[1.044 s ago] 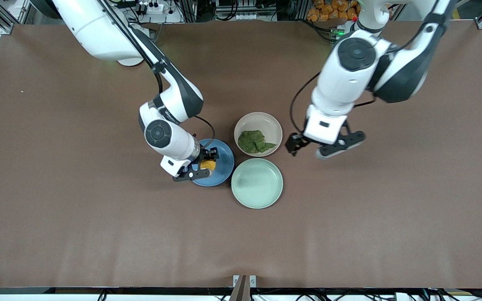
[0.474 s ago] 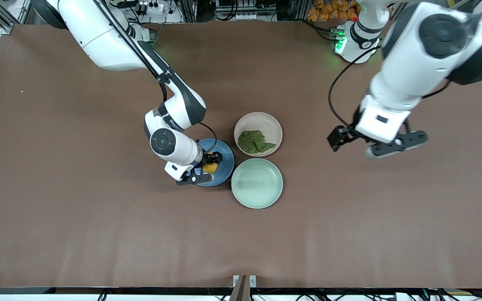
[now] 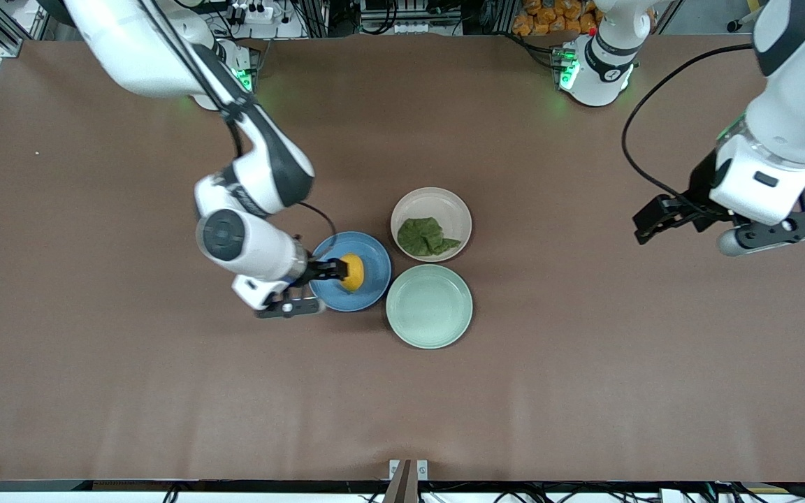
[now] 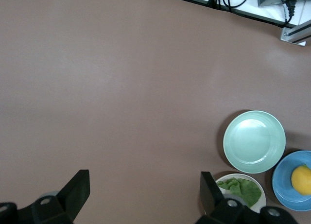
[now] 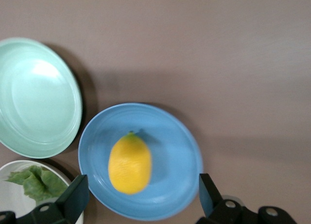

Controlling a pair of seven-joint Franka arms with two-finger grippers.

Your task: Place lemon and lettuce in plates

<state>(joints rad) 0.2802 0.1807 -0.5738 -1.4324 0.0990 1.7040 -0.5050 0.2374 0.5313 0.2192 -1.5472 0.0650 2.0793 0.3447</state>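
Observation:
The yellow-orange lemon (image 3: 351, 272) lies on the blue plate (image 3: 372, 254). The dark green lettuce (image 3: 427, 236) lies in the beige plate (image 3: 437, 202) beside it. My right gripper (image 3: 308, 288) is open and empty, raised at the blue plate's edge toward the right arm's end. In the right wrist view the lemon (image 5: 129, 163) lies on the blue plate (image 5: 170, 136), apart from my open right gripper (image 5: 142, 195). My left gripper (image 3: 717, 230) is open and empty, up over bare table toward the left arm's end; it also shows in the left wrist view (image 4: 143, 185).
A pale mint-green plate (image 3: 429, 306) with nothing on it sits next to both plates, nearer the front camera. The left wrist view shows it (image 4: 254, 142) too, with the blue plate (image 4: 286, 190) and the lettuce (image 4: 241, 189). Brown table surrounds the plates.
My right gripper has opened, let go of the lemon on the blue plate and drawn back toward the right arm's end. My left arm has swung away from the beige plate toward its end.

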